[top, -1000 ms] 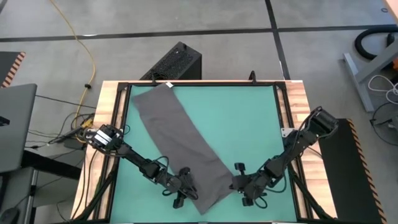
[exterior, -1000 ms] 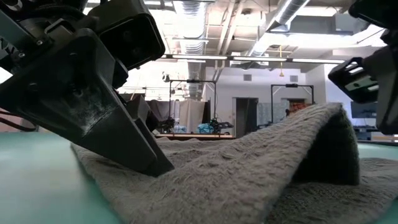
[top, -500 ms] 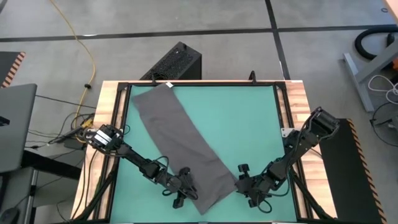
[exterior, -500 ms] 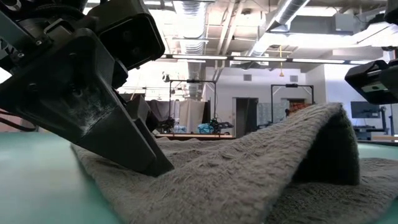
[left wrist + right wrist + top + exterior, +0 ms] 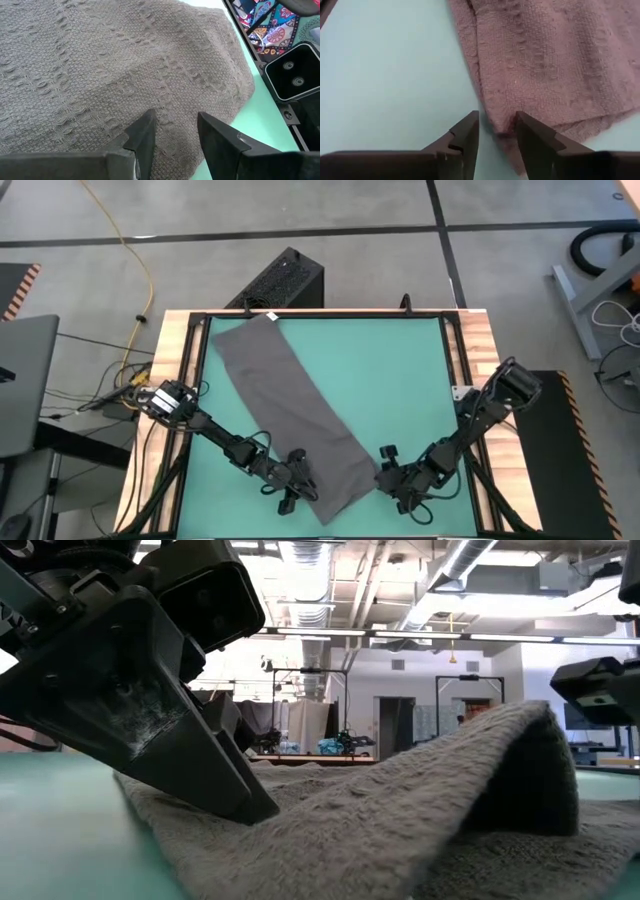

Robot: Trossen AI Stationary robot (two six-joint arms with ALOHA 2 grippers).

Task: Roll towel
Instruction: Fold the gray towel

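Note:
The dark grey towel (image 5: 295, 405) lies flat as a long strip, slanting from the table's far left corner to the near middle, with its white tag (image 5: 272, 316) at the far end. Its near end rises in a hump (image 5: 500, 760). My left gripper (image 5: 300, 480) stands open at the near end's left side, over the cloth (image 5: 125, 65). My right gripper (image 5: 385, 477) is open at the near end's right side. Its fingers (image 5: 496, 125) stand on either side of the towel's edge (image 5: 487, 107) and appear clear of it. My left gripper rests a fingertip (image 5: 250, 805) on the towel's upper face (image 5: 175, 107), close to the left edge of its near end. It slants down from the table's left. No cloth shows pinched between the fingers, and the towel lies on the table beneath them.
The green mat (image 5: 400, 380) shows bare to the right of the towel. A black rail (image 5: 455, 380) frames the mat. A black camera box (image 5: 292, 75) sits at the near edge. A black perforated box (image 5: 285, 280) stands beyond the far edge.
My right gripper has sunk a little at the towel's near right edge and rolled slightly. The towel and its hump have kept their shape.

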